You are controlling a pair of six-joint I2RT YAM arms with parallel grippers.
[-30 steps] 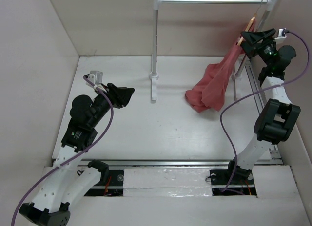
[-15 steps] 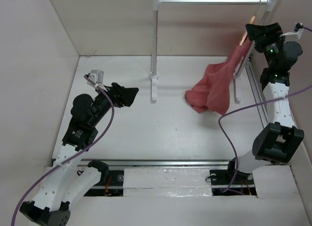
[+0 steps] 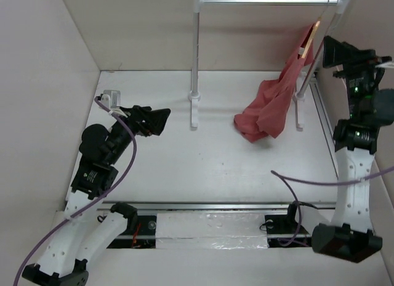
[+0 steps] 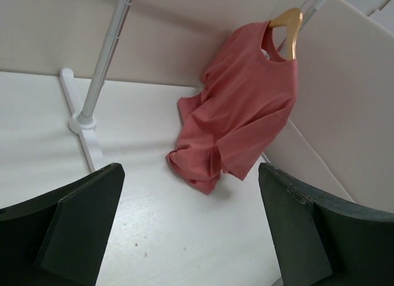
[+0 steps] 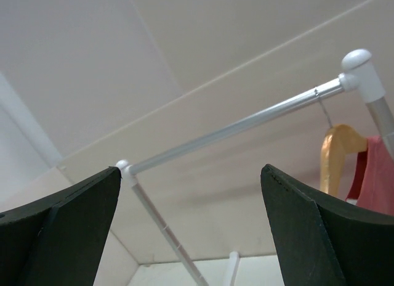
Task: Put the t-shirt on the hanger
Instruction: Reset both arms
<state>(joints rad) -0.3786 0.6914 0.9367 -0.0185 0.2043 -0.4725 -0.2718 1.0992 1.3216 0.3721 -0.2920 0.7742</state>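
T-shirt (image 4: 240, 113) hangs on hanger (image 4: 292, 33) beside right gripper (image 5: 191, 200) — since released, withdrawn, jaws wide; left gripper (image 4: 191, 218) wide too.

Overhead camera looks down; both wrist cameras face the hanger (image 4: 290, 32).

The t-shirt (image 3: 271, 110) hangs on the hanger (image 3: 306, 44) at the rack bar (image 3: 265, 0)'s right end, its lower folds resting on the surface (image 3: 184, 156), right of the rack's left post (image 3: 195, 58).
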